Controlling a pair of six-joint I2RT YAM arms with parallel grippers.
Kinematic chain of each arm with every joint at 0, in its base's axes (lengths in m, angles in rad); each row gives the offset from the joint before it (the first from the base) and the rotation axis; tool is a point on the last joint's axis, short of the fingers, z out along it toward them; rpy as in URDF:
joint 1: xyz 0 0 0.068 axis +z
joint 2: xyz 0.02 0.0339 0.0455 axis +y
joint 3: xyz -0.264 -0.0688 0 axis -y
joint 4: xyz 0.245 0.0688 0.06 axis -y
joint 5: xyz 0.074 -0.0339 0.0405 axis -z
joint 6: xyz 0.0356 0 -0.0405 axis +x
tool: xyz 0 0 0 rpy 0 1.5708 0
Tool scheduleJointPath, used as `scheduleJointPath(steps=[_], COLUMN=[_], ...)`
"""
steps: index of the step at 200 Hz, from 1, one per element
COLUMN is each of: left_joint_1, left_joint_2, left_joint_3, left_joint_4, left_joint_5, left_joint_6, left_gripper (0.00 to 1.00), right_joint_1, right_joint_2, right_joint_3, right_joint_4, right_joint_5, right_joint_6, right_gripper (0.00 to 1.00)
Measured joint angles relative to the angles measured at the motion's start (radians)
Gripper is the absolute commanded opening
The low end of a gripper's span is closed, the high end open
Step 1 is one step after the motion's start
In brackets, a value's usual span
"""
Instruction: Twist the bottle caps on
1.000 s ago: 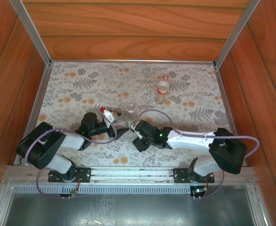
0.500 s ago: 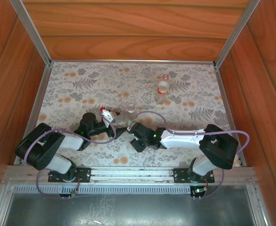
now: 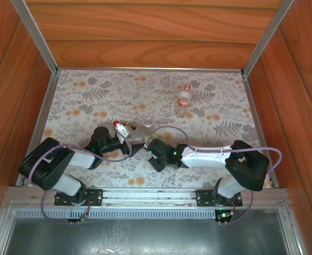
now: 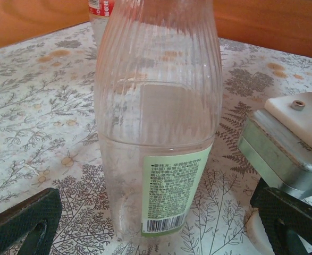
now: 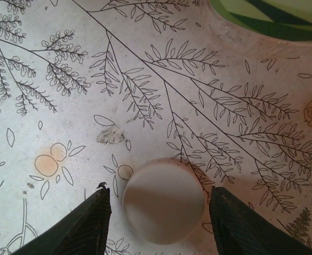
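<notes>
- The left gripper [image 4: 156, 206] stands wide open. Its two dark matte fingers [image 4: 23, 223] flank the tall clear plastic bottle with a green-yellow label [image 4: 158, 133] and touch neither side of it.
- That tall bottle stands upright near the middle of the table, long axis vertical and neck up. Its shoulder is finely ribbed and its lower body smooth. The printed paper label with a barcode faces the left wrist camera.
- The right gripper [image 5: 158, 201] points steeply down with its jaws partly apart. They straddle the small round white plastic cap [image 5: 163, 201]. A thin strip of table shows between the cap and each black finger, so the cap is not gripped.
- The white cap lies flat on the table with a smooth round face up and its axis vertical. It sits just on the near side of the tall bottle, whose green-edged base shows at the top right of the right wrist view.
- The shorter clear plastic bottle with a reddish band [image 3: 184, 99] stands upright at the far side, right of centre, well apart from both grippers.
- The table cover [image 5: 65, 79] is a pale matte sheet printed with grey ferns and orange blossoms. The enclosure's wooden walls [image 3: 145, 32] show a warm grain.
- A grey metal block topped by a white plate with a screw [image 4: 286, 143] sits right of the tall bottle; I cannot tell what it belongs to.
</notes>
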Motion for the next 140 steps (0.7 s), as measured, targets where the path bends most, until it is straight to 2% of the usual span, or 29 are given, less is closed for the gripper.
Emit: scheduleJointPath(steps=[140], left_joint_1=[0.000], left_joint_2=[0.021], left_joint_3=[0.024], left_joint_4=[0.005], left_joint_5=[-0.019], left_joint_6=[-0.007], left_gripper=[1.00], right_joint_1=[0.003], right_joint_2=[0.015], right_joint_3=[-0.004], right_joint_4=[-0.002], right_joint_5=[0.016], right_joint_6=[0.002], right_gripper=[0.44])
